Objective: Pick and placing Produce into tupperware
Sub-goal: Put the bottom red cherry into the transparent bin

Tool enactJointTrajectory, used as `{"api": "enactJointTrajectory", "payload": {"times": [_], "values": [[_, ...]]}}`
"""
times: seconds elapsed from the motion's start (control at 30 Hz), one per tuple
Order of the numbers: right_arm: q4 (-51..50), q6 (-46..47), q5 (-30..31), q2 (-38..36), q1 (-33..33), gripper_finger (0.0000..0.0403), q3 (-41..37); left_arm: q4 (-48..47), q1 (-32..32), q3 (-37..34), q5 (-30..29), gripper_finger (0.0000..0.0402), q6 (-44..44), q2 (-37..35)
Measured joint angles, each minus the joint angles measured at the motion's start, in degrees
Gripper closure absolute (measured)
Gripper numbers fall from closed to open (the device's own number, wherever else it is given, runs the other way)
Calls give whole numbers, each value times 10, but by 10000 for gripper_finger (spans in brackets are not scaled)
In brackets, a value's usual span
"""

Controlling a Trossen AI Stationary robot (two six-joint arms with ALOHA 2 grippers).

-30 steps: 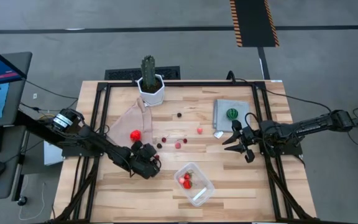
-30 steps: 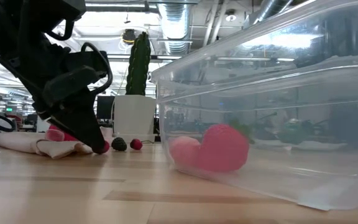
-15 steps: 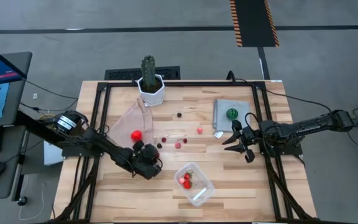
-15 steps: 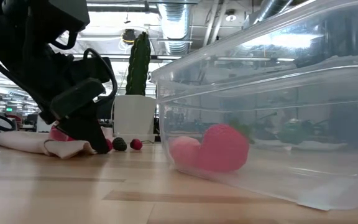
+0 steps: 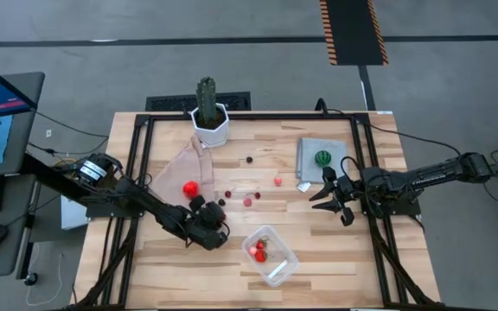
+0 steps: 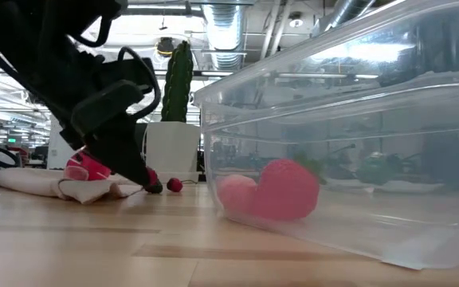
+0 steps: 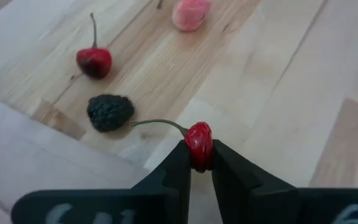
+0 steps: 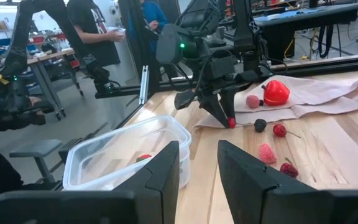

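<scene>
A small red cherry with a thin green stem (image 7: pixel 199 144) is pinched between the fingertips of the left gripper (image 7: pixel 199 163), low over the light wooden table (image 5: pixel 335 250) near its middle. The clear plastic rectangular tupperware (image 5: pixel 271 255), already holding red pieces, sits toward the near edge. The pinch should be kept firm, the cherry lifted straight, then carried above the rim before release. The right gripper (image 8: pixel 197 163) waits near the right edge, fingers apart, nothing held.

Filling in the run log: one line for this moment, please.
left tool: shut on cherry, at table level | right tool: idle, open | box: three pieces inside
</scene>
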Motion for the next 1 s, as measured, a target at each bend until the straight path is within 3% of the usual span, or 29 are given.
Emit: {"api": "enactJointTrajectory", "payload": {"times": [0.2, 0.57, 0.77, 1.0], "values": [[0, 0, 0, 0, 0, 269, 0, 0, -8, 30, -8, 360, 32, 0], [0, 3, 0, 0, 0, 269, 0, 19, -9, 141, -4, 360, 166, 0], [-1, 3, 0, 0, 0, 270, 0, 109, -9, 156, 52, 360, 227, 0], [-2, 5, 0, 0, 0, 269, 0, 197, -6, 156, 185, 360, 245, 26]]}}
